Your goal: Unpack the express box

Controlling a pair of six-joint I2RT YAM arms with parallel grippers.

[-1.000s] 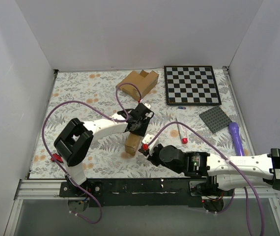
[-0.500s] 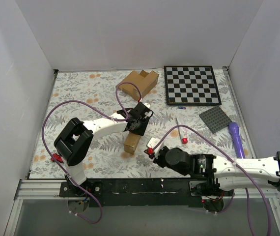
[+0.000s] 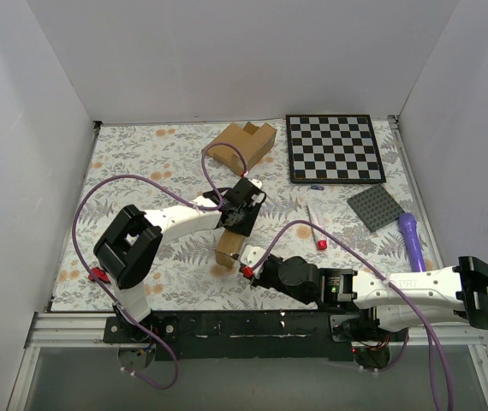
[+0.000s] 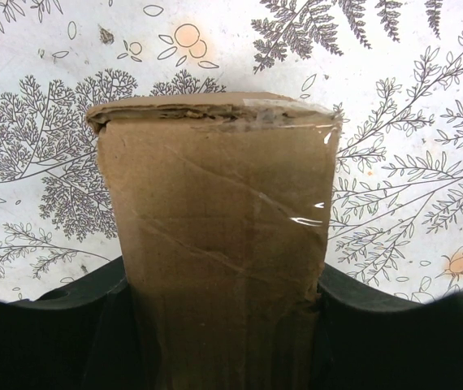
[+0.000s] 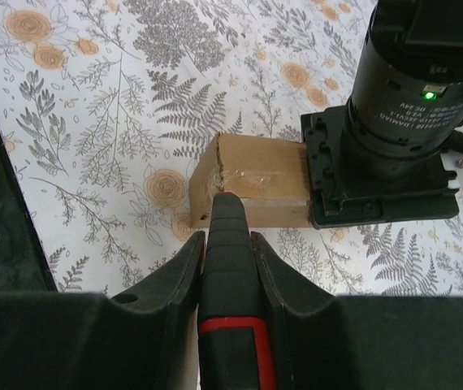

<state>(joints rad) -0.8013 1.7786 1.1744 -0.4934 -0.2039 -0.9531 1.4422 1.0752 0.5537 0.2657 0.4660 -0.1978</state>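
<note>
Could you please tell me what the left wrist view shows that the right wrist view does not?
Only the left wrist view: the left gripper's fingers clamping the express box at its sides. Only the right wrist view: the right gripper holding a black tool, its tip at the box's end, and the left arm's wrist. Both: the box, its clear tape and the floral cloth.

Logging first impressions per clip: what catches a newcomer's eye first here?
Mid-table, the left hand clamps the express box by its sides. The right hand grips a red-banded black tool whose tip meets the box's taped end. A checkerboard lies at the far right.
</note>
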